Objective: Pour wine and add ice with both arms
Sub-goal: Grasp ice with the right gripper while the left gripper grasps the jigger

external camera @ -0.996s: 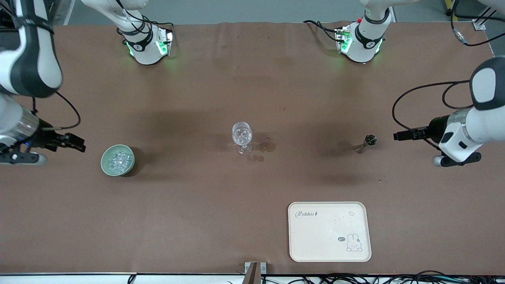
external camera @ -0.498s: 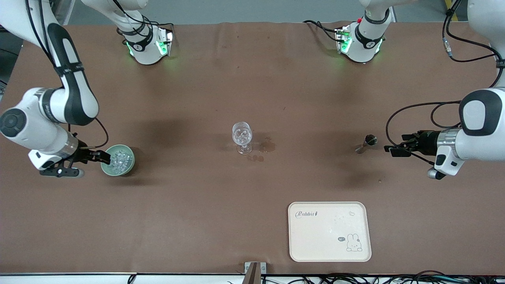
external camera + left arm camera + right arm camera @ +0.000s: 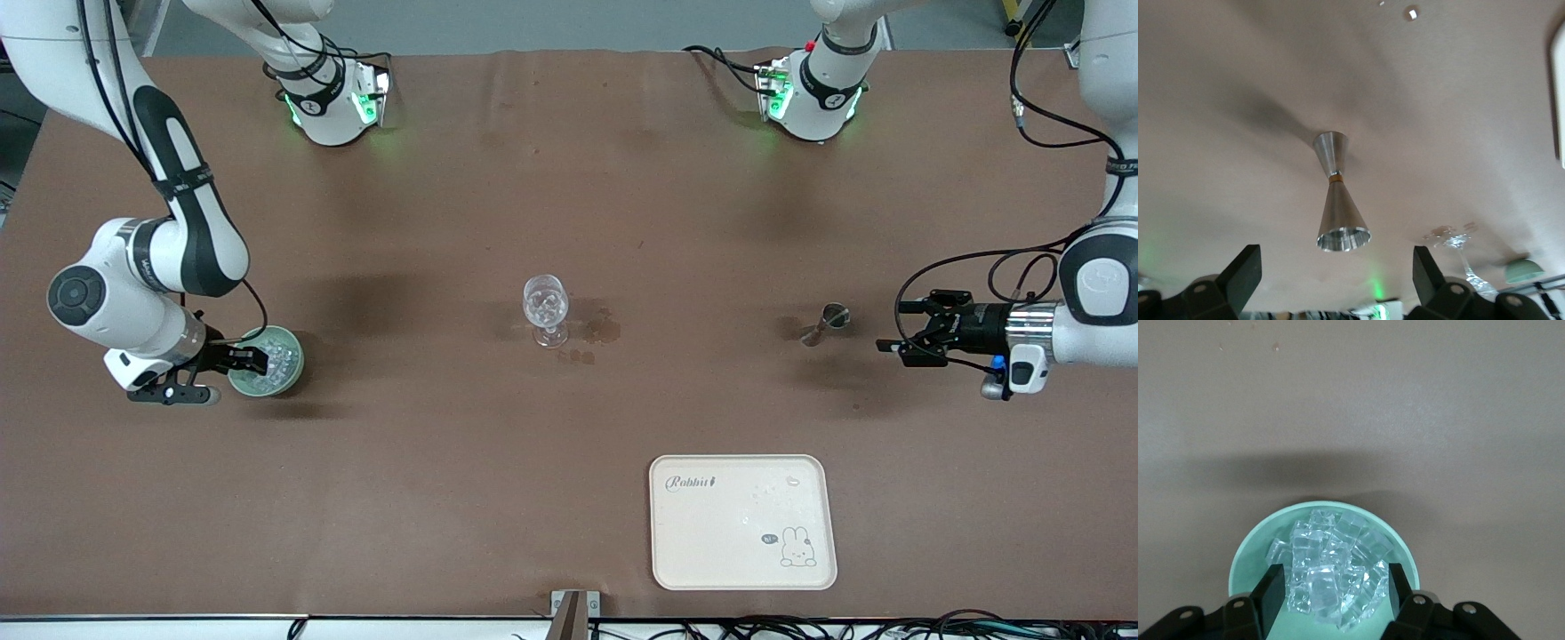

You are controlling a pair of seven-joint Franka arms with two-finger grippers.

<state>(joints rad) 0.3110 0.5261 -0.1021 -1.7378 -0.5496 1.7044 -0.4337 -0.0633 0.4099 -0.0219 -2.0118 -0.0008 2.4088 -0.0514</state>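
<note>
A green bowl (image 3: 289, 360) full of ice (image 3: 277, 356) stands toward the right arm's end of the table. My right gripper (image 3: 256, 360) is open and low over it. In the right wrist view its fingers (image 3: 1270, 592) stand either side of the ice (image 3: 1331, 563) inside the bowl (image 3: 1248, 550), holding nothing. A clear wine glass (image 3: 546, 309) stands mid-table. A steel jigger (image 3: 827, 320) stands toward the left arm's end. My left gripper (image 3: 893, 329) is open, still higher than the jigger (image 3: 1337, 207) and just short of it.
A cream rabbit tray (image 3: 743, 522) lies nearer the front camera than the jigger. Dark wet stains (image 3: 603, 330) mark the brown cloth beside the glass. The glass (image 3: 1458, 243) and bowl (image 3: 1523, 270) show distantly in the left wrist view.
My right gripper has swung in from the table's end and come down over the ice bowl. My left gripper has dropped lower and turned to slant down toward the jigger.
</note>
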